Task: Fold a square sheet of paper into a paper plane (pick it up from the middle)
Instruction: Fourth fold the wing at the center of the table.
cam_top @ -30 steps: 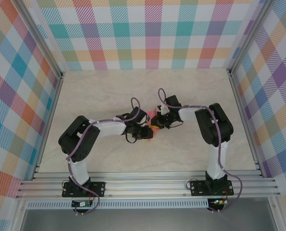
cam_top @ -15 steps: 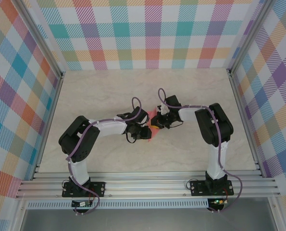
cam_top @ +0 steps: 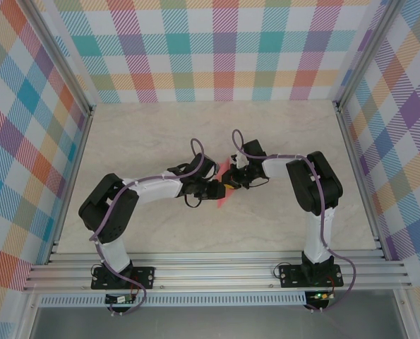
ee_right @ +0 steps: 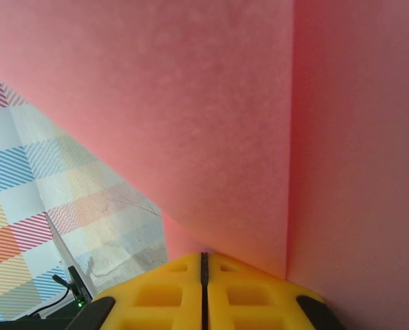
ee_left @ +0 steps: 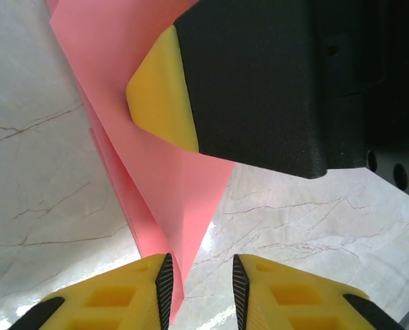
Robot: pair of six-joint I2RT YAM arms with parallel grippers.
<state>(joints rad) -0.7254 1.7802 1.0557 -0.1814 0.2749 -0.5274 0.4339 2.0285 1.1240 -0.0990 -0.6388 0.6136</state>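
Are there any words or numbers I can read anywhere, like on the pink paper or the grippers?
There are no words, numbers or signs to read.
The paper is plain pink.
The left gripper and the right gripper are yellow and black, with no labels.
The walls have only coloured checks.

Sheet of paper (cam_top: 221, 202) stands above mid-worktop (cam_top: 146, 141), between the arms: left fingers (ee_left: 108, 302) at its left, right fingers (ee_right: 259, 295) at its right.
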